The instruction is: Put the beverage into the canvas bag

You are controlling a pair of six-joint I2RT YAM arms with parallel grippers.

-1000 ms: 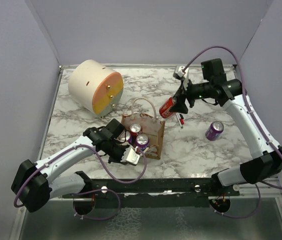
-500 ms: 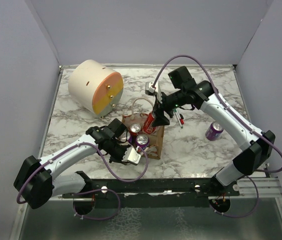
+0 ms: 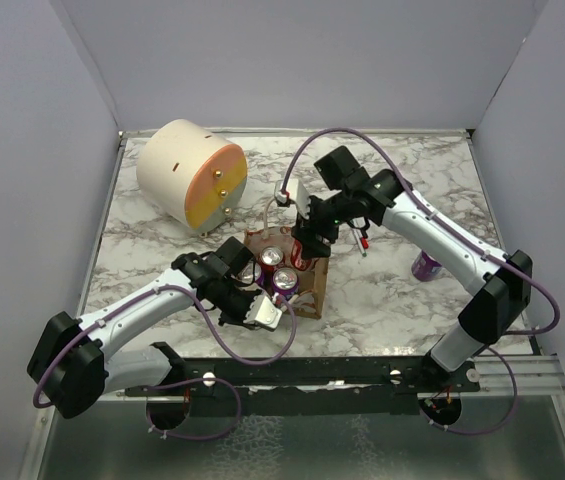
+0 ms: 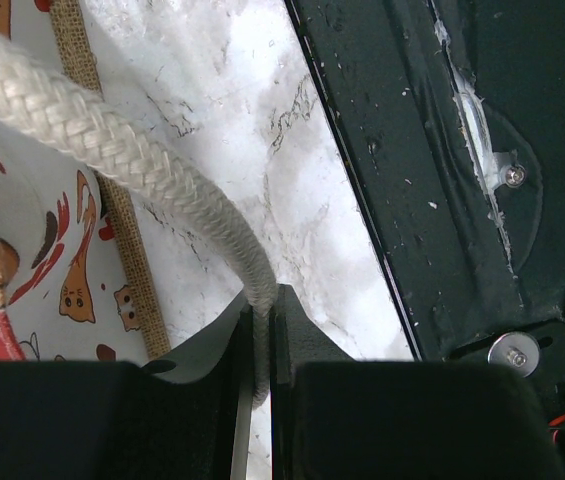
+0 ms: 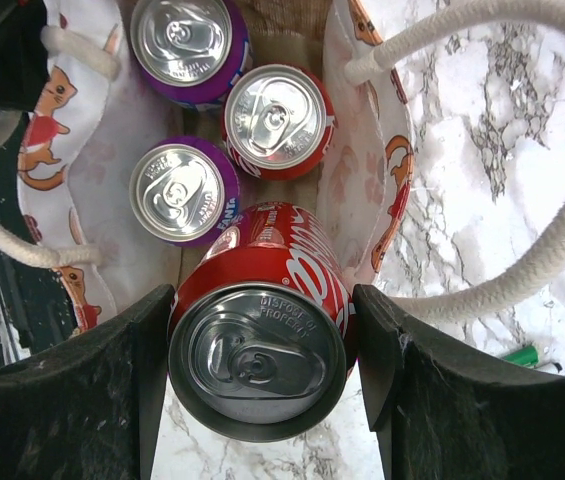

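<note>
The canvas bag stands open in the middle of the table, its printed lining seen from above. Inside it stand two purple cans and a red can. My right gripper is shut on another red beverage can, tilted over the bag's mouth with its lower end pointing in; from above this gripper hangs over the bag's far edge. My left gripper is shut on the bag's cream rope handle and sits at the bag's near left side.
A large cream-and-orange cylinder lies at the back left. A purple can rests on the marble to the right of the bag, partly behind my right arm. A small red-and-white item lies nearby. The dark front rail runs close to my left gripper.
My right arm has swung left with the red can, from the right middle of the table to above the bag's mouth. My left gripper has kept hold of the handle.
</note>
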